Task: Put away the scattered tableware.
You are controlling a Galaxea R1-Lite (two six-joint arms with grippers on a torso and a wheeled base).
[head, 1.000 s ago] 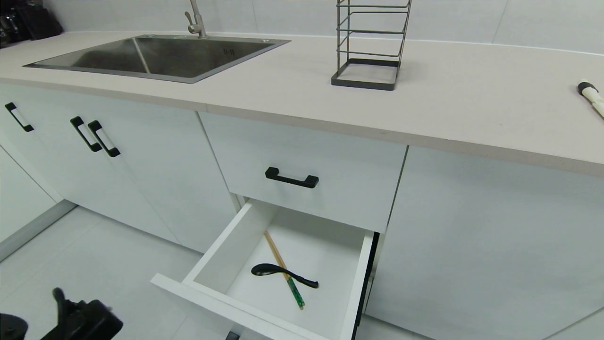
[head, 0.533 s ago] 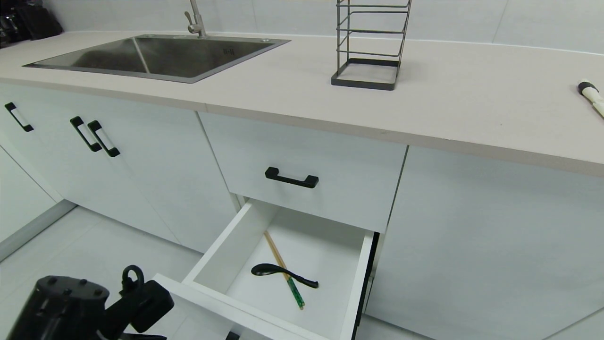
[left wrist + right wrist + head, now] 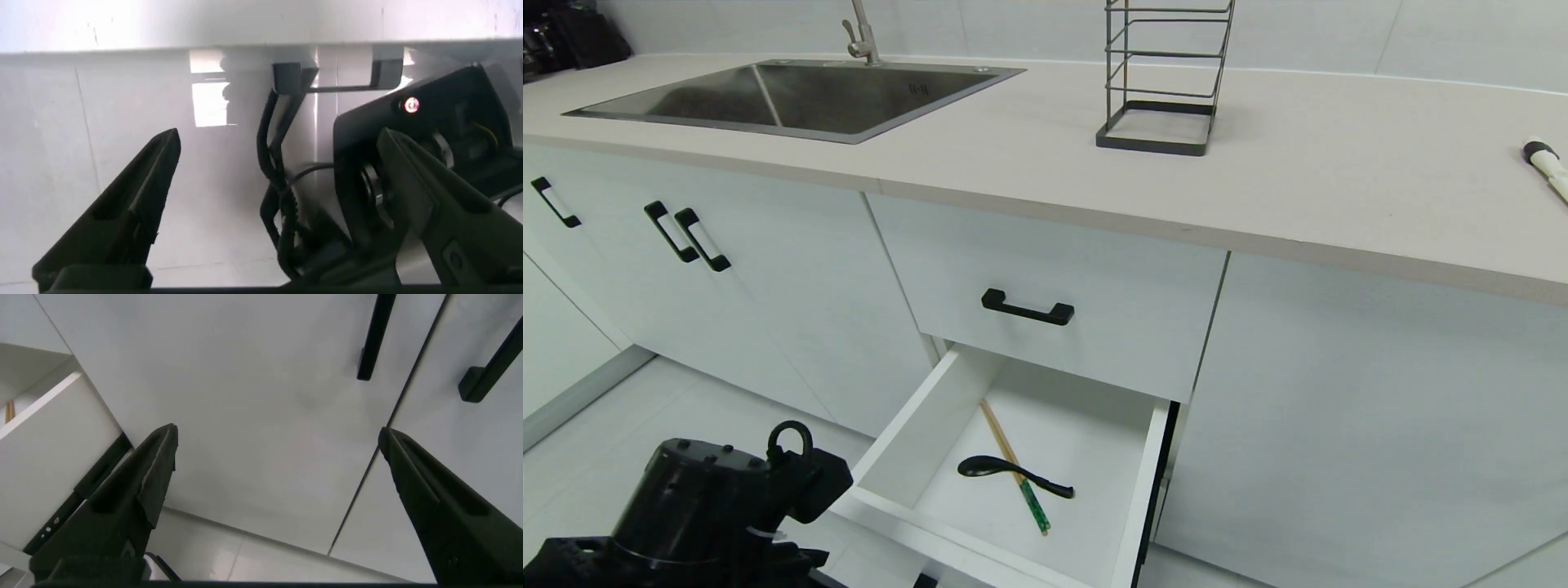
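Pale kitchen surface (image 3: 1298, 196) carries a steel sink (image 3: 792, 98), a wire rack (image 3: 1152, 147) and, at its right edge, a white object with a black tip (image 3: 1547, 167). Below it, the lower drawer (image 3: 915, 433) stands pulled out, with a black spoon (image 3: 1017, 471) lying across a pair of chopsticks (image 3: 1001, 437) inside. The left arm (image 3: 703, 506) sits just beside the drawer's front corner. The left pincer (image 3: 278, 135) is released, facing a black handle (image 3: 339, 77). The right pincer (image 3: 278, 431) is released too, before white cabinet doors (image 3: 270, 416).
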